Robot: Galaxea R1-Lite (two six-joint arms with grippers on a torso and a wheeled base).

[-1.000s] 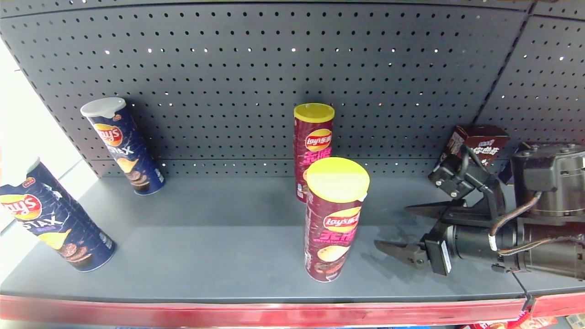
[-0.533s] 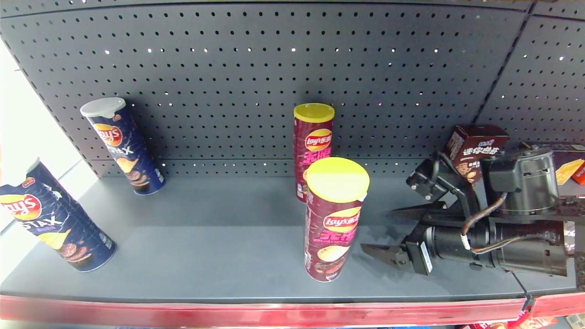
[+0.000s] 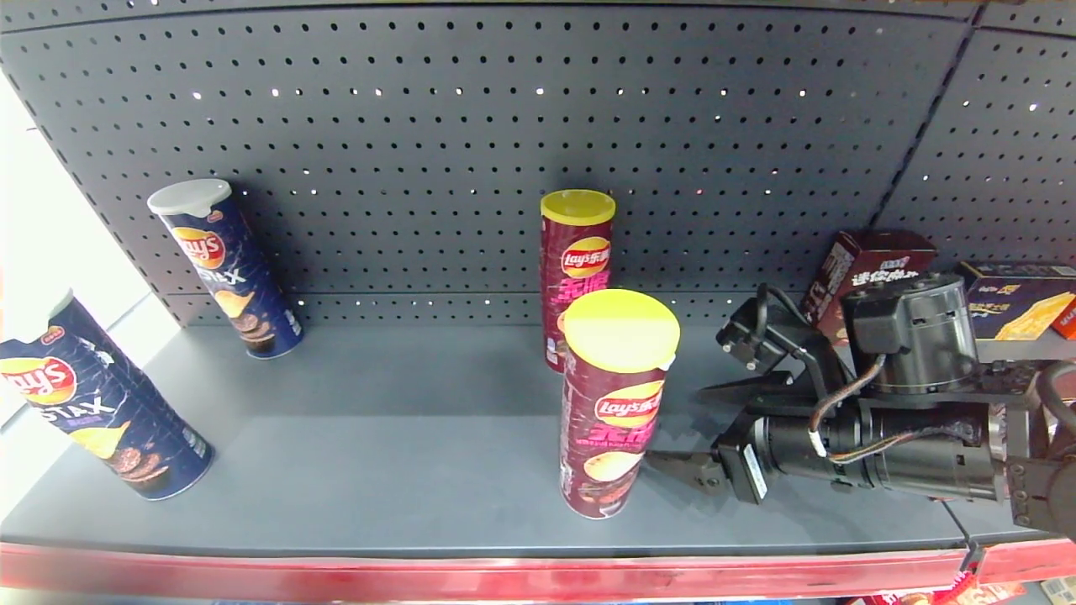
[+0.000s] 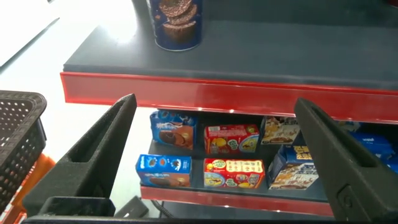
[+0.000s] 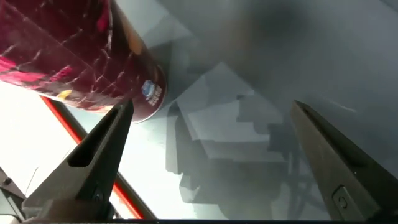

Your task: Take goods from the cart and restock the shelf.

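Two maroon chip cans with yellow lids stand upright mid-shelf, the near can [image 3: 618, 403] in front of the far can [image 3: 576, 269]. My right gripper [image 3: 677, 424] lies low over the grey shelf [image 3: 403, 454], just right of the near can, open with nothing between its fingers. Its lower fingertip is at the can's base. The right wrist view has the near can [image 5: 68, 56] just beyond and to one side of the right gripper [image 5: 211, 106]. My left gripper [image 4: 216, 102] is open and empty, held below and in front of the shelf's red front edge [image 4: 224, 93].
Two dark blue chip cans [image 3: 227, 269] [image 3: 101, 412] stand at the shelf's left. A brown box [image 3: 866, 260] and a blue-yellow box [image 3: 1017, 307] sit behind my right arm. A pegboard wall backs the shelf. Lower shelves hold small snack boxes [image 4: 230, 155]. A dark basket [image 4: 18, 137] is nearby.
My right arm has slid left along the shelf, bringing its open fingers up to the near maroon can. The cans have not moved.
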